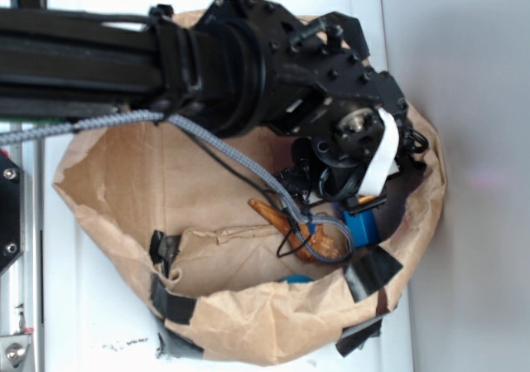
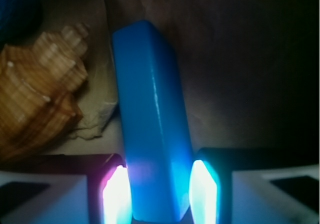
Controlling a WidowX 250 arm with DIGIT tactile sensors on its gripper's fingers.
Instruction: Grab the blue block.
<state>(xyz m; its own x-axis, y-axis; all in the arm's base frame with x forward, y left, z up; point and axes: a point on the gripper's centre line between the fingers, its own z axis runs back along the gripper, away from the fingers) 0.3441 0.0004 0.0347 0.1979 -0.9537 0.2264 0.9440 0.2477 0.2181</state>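
1. Exterior view: one black robot arm [image 1: 248, 65] reaches from the left over one brown paper bag [image 1: 240, 318] with a rolled-down rim, patched with black tape [image 1: 373, 272]. The bag sits on a white table [image 1: 91, 322].
2. Exterior view: the gripper [image 1: 352, 202] is down inside the bag at its right side. Just beneath it shows one blue block [image 1: 362, 224], only partly seen; its long axis cannot be judged here. How the jaws stand cannot be told from this view.
3. Exterior view: one brown seashell [image 1: 302, 227] lies just left of the block, crossed by a grey braided cable [image 1: 248, 166]. A small blue sliver [image 1: 298, 279] shows near the bag's front wall; what it is cannot be told.
4. Wrist view: the blue block [image 2: 152, 129] fills the centre, long axis running away from the camera, far end tilted slightly left. Its near end sits between the two glowing fingers [image 2: 117, 196].
5. Wrist view: the jaws are narrow, one finger close on each long side of the block; firm contact cannot be confirmed.
6. Wrist view: the seashell [image 2: 37, 99] lies left of the block, near it but apart, on the bag's paper floor [image 2: 95, 99].
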